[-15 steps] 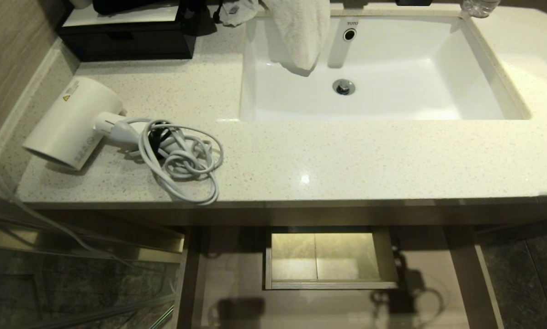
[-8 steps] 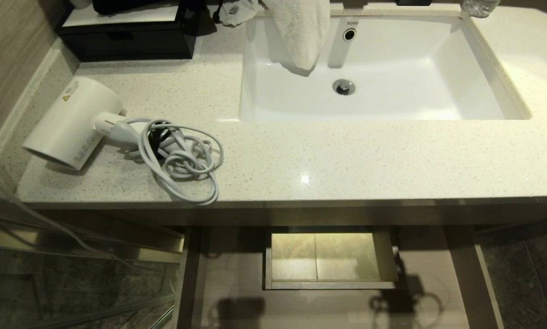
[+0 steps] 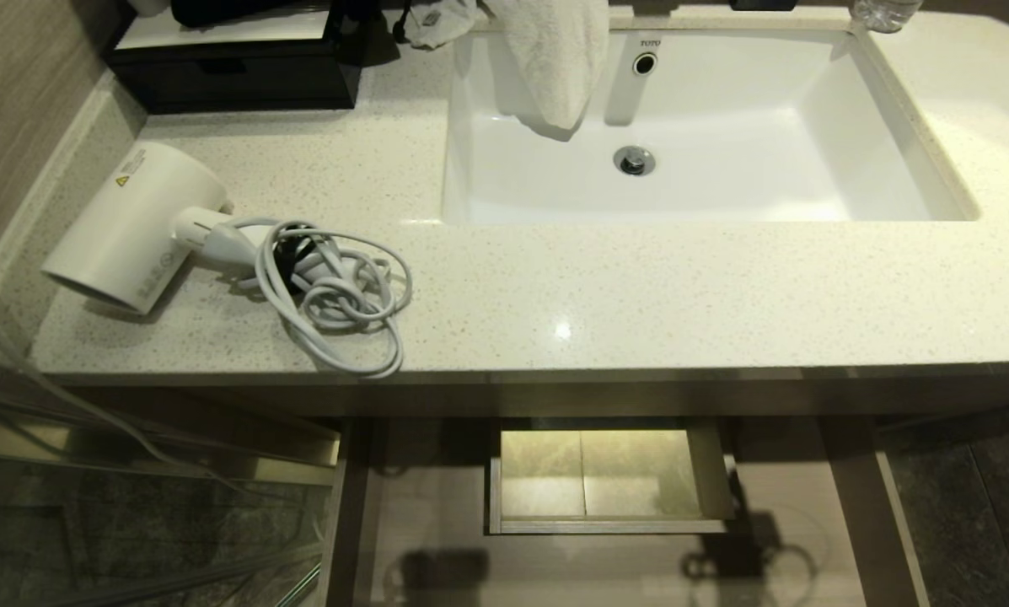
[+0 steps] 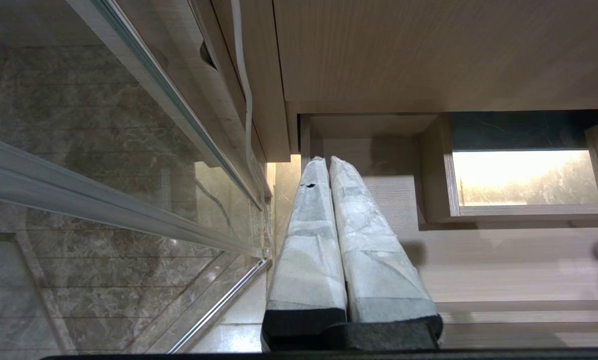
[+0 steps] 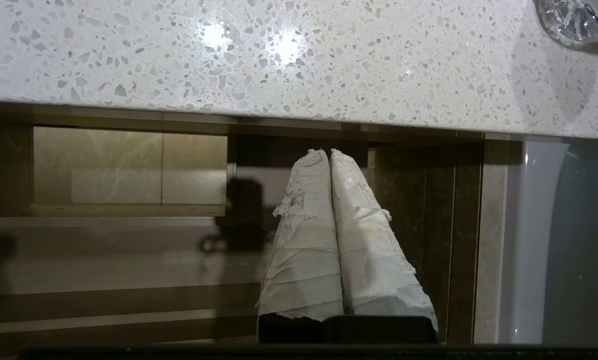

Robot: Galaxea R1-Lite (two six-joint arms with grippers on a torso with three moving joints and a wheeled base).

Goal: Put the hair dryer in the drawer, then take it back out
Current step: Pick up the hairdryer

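1. Two grippers are showing only in their own wrist views; neither arm is appearing in the head view.
2. The left gripper (image 4: 328,160), with fingers wrapped in pale tape, is keeping its fingers pressed together on nothing, hanging low beside a glass panel (image 4: 104,150) with a metal frame and pointing toward the open drawer.
3. The right gripper (image 5: 329,152), wrapped likewise, is also holding its fingers pressed together and empty, pointing at the dark space just under the front edge of the speckled cream stone countertop (image 3: 639,295).
4. The white compact hair dryer with a short fat barrel and yellow warning sticker (image 3: 133,223) is lying on its side at the countertop's left end, its pale grey cord (image 3: 335,295) coiling loosely beside it.
5. The wide shallow light-wood drawer (image 3: 437,523) is standing pulled out below the countertop, with the rectangular boxed cutout (image 3: 605,476) in its floor showing.
6. A white rectangular sink (image 3: 858,169) is sitting to the right, with a white towel (image 3: 555,59) draping over its back edge.
7. A small black glossy box (image 3: 234,76) is resting at the rear left.
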